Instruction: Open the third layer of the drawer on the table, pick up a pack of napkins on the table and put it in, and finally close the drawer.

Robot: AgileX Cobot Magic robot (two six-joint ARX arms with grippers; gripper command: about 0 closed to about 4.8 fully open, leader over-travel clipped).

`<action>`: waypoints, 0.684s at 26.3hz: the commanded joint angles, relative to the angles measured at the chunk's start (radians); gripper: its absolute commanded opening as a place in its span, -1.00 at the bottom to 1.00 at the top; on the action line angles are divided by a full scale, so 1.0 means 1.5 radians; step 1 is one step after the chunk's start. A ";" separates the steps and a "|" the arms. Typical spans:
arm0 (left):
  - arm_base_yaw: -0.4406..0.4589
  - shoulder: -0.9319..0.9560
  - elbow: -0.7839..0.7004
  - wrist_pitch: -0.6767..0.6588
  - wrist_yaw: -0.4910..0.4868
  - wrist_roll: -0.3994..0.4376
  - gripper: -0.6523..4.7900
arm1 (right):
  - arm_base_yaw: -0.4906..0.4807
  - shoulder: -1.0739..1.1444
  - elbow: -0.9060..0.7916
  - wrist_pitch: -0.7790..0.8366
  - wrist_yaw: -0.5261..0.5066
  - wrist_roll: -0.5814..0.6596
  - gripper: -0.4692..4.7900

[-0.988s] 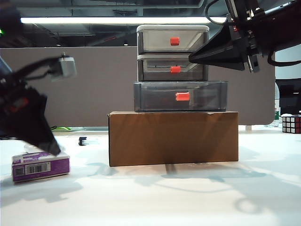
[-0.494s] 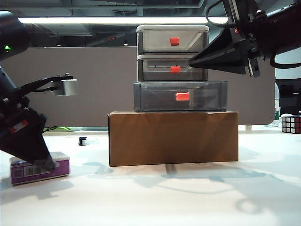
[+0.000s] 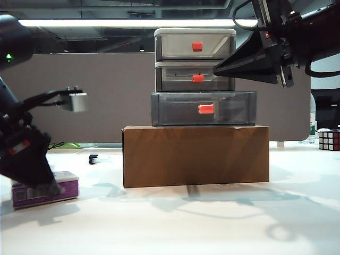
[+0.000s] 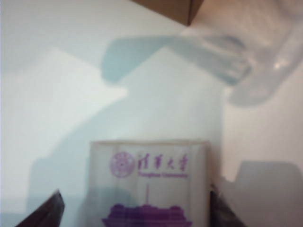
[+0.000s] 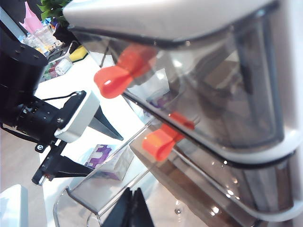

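Moved since earlier: left gripper (image 3: 45,187) has sunk onto the pack of napkins (image 3: 62,186), now covering the barcode label that showed a second ago; right gripper (image 3: 219,67) has barely shifted
Left fingers: spread wide, dark fingertips (image 4: 47,213) standing either side of the pack of napkins (image 4: 150,182), which lies between them on the table (image 4: 57,85); whether they touch it cannot be told
Left wrist view only: purple crest and printed characters on the pack's whitish top, and a corner of the cardboard box (image 4: 177,8) beyond the fingers
Right fingers: right gripper (image 5: 131,208) tips lie pressed together, holding nothing, hovering just in front of the drawer (image 3: 196,77) beside its middle tier
Right wrist view only: orange-red handles (image 5: 116,78) close up, and the left arm over the purple pack seen through the clear plastic
Third layer (image 3: 204,109): pulled out, jutting past the upper tiers, below the right fingers
Exterior view only: cabinet standing on the cardboard box (image 3: 195,155); Rubik's cube (image 3: 329,140) at the far right
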 commanded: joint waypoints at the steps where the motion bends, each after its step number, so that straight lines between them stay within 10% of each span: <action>1: 0.001 0.017 0.000 -0.012 0.017 0.000 0.65 | 0.001 -0.003 0.003 0.007 -0.004 0.000 -0.84; 5: 0.001 0.027 0.000 -0.017 0.018 0.001 0.51 | 0.001 -0.003 0.003 0.007 -0.003 0.000 -0.84; 9: 0.001 0.027 0.000 -0.017 0.018 0.001 -0.21 | 0.001 -0.003 0.003 0.007 -0.003 0.000 -0.84; 18: 0.001 0.010 0.038 -0.084 0.019 0.001 -0.24 | 0.001 -0.003 0.003 0.007 -0.003 0.000 -0.84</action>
